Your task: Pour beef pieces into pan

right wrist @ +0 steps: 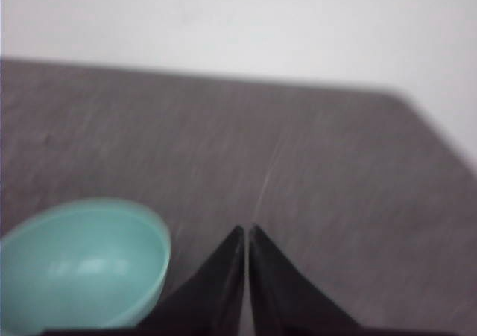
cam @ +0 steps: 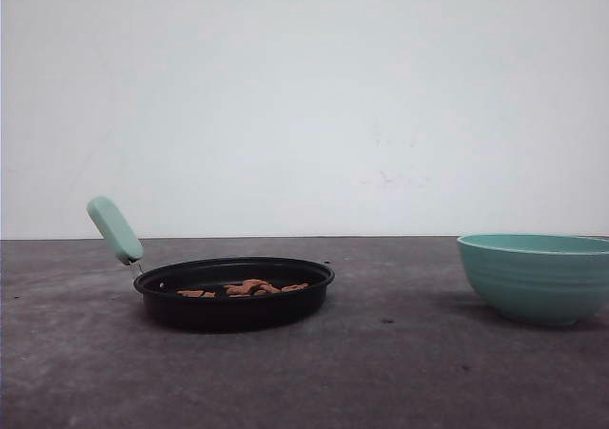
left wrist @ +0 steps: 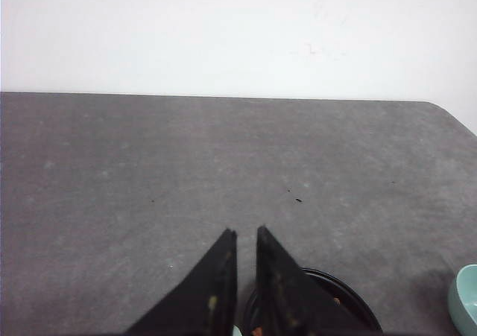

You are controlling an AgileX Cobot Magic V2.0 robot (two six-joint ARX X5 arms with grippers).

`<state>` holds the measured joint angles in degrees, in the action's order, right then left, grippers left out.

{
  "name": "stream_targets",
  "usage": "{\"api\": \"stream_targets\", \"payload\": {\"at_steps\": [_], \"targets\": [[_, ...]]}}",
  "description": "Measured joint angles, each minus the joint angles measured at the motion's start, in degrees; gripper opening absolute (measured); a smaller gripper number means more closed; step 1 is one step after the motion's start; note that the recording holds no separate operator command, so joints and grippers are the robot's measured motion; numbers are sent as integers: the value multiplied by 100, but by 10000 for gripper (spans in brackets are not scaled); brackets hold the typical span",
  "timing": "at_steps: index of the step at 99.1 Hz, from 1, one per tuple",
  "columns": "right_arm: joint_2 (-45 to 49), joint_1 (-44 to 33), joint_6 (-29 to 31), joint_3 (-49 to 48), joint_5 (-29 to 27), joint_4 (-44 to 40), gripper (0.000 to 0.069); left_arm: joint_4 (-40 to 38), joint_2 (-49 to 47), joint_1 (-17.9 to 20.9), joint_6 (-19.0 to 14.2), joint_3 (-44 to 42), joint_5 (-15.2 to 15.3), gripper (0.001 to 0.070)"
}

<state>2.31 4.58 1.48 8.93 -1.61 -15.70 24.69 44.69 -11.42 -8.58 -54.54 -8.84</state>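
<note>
Beef pieces (cam: 249, 287) lie in the pan (cam: 234, 293), left part of the bench (cam: 400, 372), mint handle (cam: 115, 229) tilted up toward the left edge. Teal bowl (cam: 535, 277) at right edge, well apart. Left gripper (left wrist: 246, 235) above pan rim, jaws nearly closed, grasping nothing. Right gripper (right wrist: 245, 230) beside bowl, jaws clenched, nothing held.

Beef pieces (cam: 249, 287) in pan (cam: 234, 293), bowl (cam: 538, 277) far right.

Beef pieces (cam: 249, 287) lie in the pan (cam: 233, 294); teal bowl (cam: 536, 277) well apart.
</note>
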Motion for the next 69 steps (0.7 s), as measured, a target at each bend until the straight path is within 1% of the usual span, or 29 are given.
{"api": "stream_targets", "payload": {"at_steps": [6,11,17,22,37,57,69], "targets": [[-243,-26,168,-208,57,50,7,0,2,0,0,0,0,20],[-201,-55,251,-243,111,98,7,-4,-4,0,0,0,-2,20],[-199,-66,343,-317,313,68,7,4,-2,-7,0,0,0,20],[-205,-79,435,-369,468,-74,7,0,-7,-4,0,0,0,20],[-205,-79,579,-396,634,-627,7,0,-9,-7,0,0,0,20],[-205,-79,579,-396,658,-826,7,2,-9,-7,0,0,0,20],[-205,-79,326,-396,699,-826,7,2,-9,-7,0,0,0,20]]}}
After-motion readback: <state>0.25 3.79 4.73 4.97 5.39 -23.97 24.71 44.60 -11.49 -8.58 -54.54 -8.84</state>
